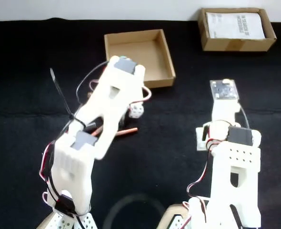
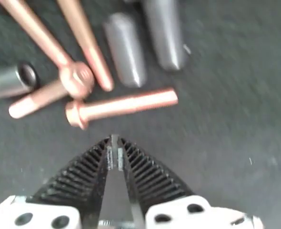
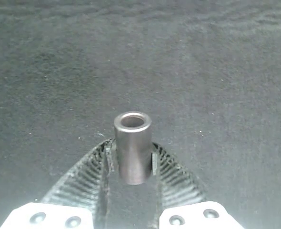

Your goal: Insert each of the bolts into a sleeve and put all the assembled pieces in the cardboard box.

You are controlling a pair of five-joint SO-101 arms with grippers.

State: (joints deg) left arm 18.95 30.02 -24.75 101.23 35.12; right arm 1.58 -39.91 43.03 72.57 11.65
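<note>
Sleeve (image 3: 132, 136), base hidden, grasped by right gripper (image 3: 131, 147); left gripper (image 2: 115, 141) clenched empty beside partly cut-off bolts (image 2: 126, 105).

Overhead table (image 1: 169, 143) view, close wrist views

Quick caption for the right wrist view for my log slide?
Right end effector shut on a grey sleeve, its open bore toward the camera, black cloth behind.

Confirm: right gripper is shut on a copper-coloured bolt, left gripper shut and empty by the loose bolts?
No: the right gripper is shut on a grey metal cylindrical sleeve, not a bolt; the right wrist view shows it. The left gripper is shut and empty by the loose copper-coloured bolts.
</note>
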